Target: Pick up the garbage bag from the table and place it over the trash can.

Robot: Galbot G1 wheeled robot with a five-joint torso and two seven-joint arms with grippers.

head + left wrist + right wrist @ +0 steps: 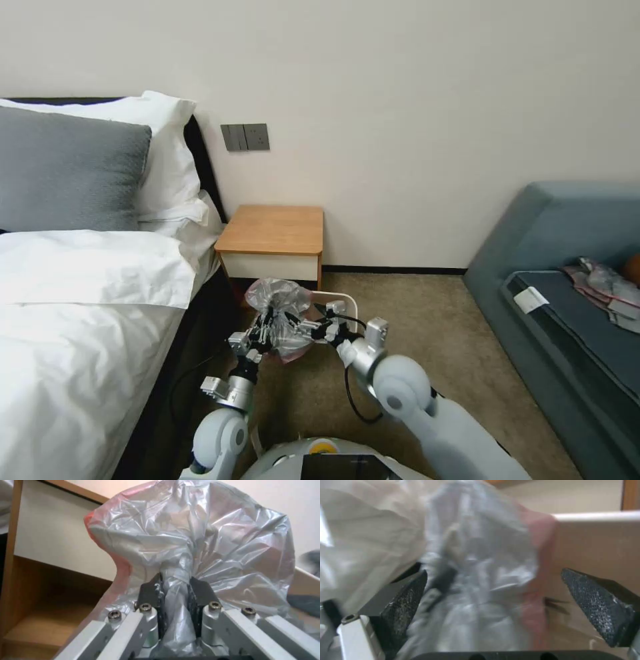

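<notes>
The garbage bag [279, 312] is a wrinkly translucent grey bunch with a pink tint, hanging in the air in front of the table [272, 230], whose orange-brown top is bare. My left gripper [265, 331] is shut on the bag's gathered neck; in the left wrist view the bag [200, 535] billows beyond the closed fingers [151, 593]. My right gripper [319, 329] is open at the bag's right side, its pads [406, 597] spread wide with the bag [480, 580] lying between them. The trash can [341, 298] stands just behind the bag, its cream wall [596, 545] close to the right gripper.
A bed [80, 300] with white sheets and pillows runs along the left, close to my left arm. A blue-grey sofa [567, 280] stands on the right with a plastic pile [607, 283] on its seat. A black cable [353, 400] hangs under my right arm above the open carpet.
</notes>
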